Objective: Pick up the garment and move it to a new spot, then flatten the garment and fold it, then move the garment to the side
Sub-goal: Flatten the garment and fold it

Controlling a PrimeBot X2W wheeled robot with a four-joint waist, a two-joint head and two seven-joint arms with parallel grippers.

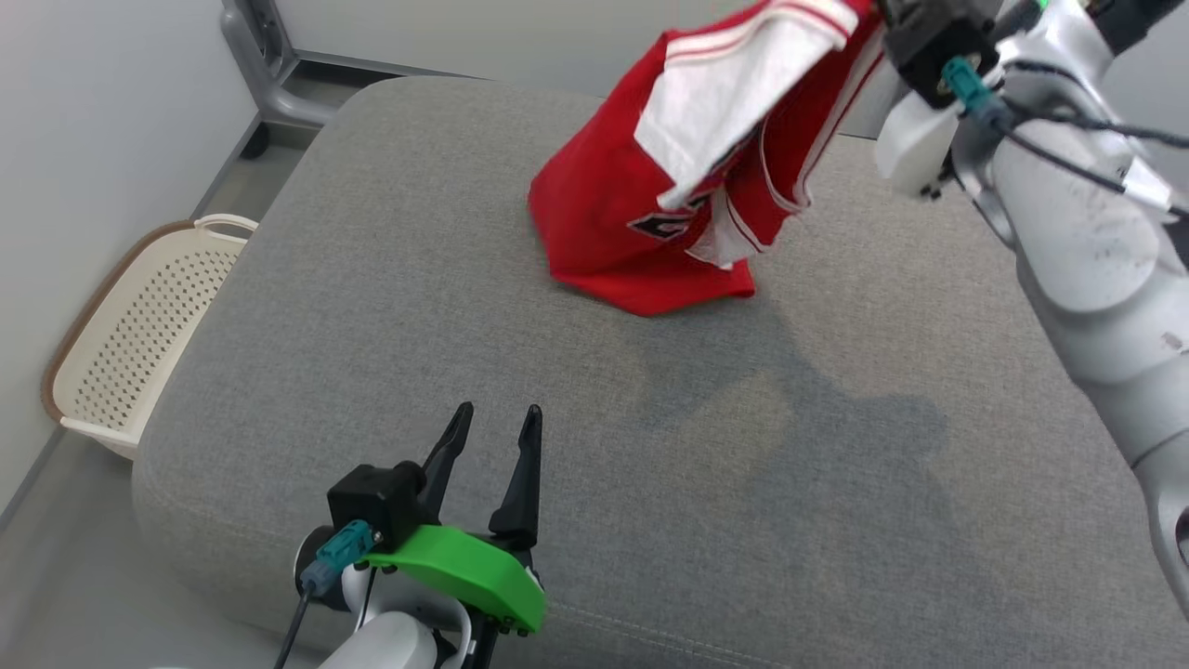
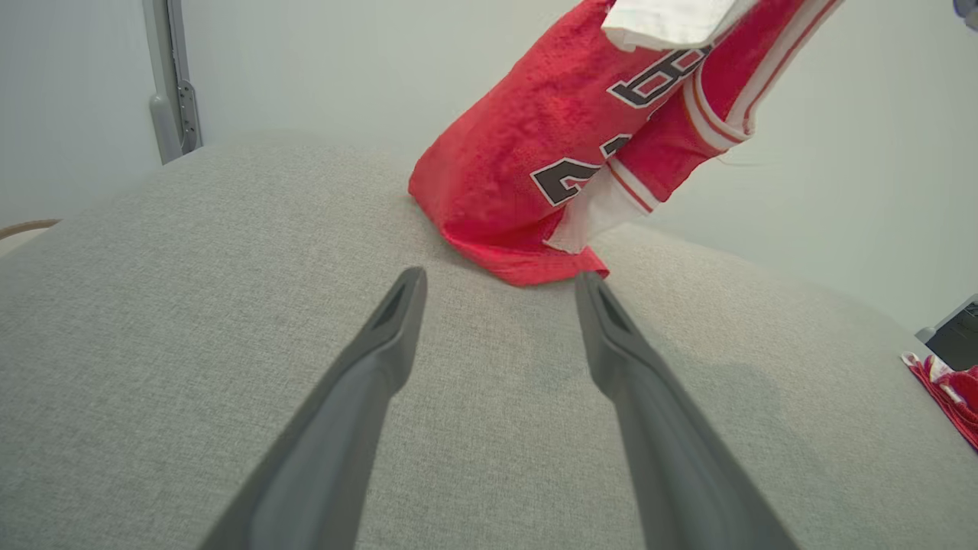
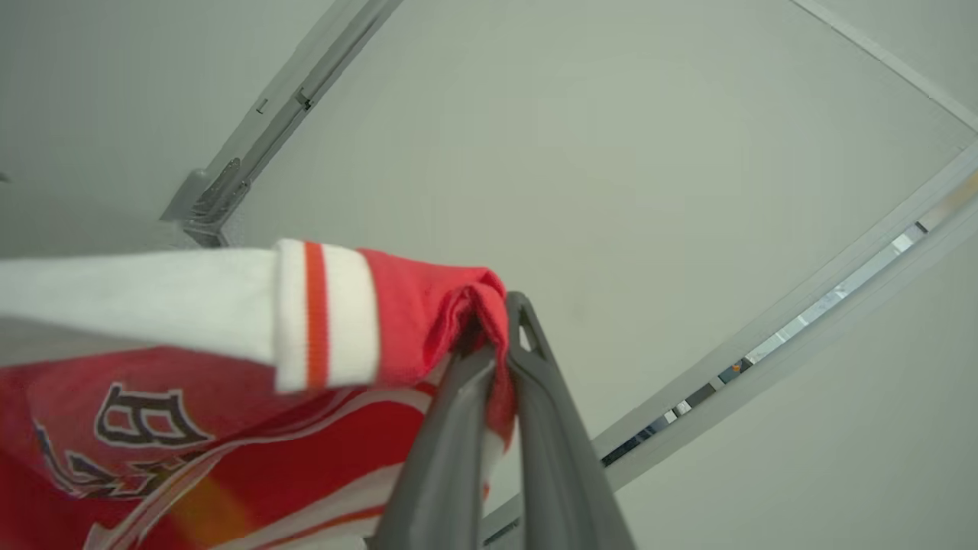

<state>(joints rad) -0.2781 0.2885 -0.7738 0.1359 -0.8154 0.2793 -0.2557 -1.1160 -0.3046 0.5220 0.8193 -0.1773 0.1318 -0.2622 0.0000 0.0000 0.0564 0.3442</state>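
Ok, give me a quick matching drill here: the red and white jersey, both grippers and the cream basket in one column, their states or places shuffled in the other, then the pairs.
Things
1. red and white fabric jersey
2. left gripper
3. right gripper
4. cream perforated plastic basket

States or places
A. on the floor, left of the grey cushioned surface
B. shut on a fold of fabric
C. hanging, lower edge resting on that surface
D. open and empty over that surface

Pairs: 1-C, 2-D, 3-B, 4-A
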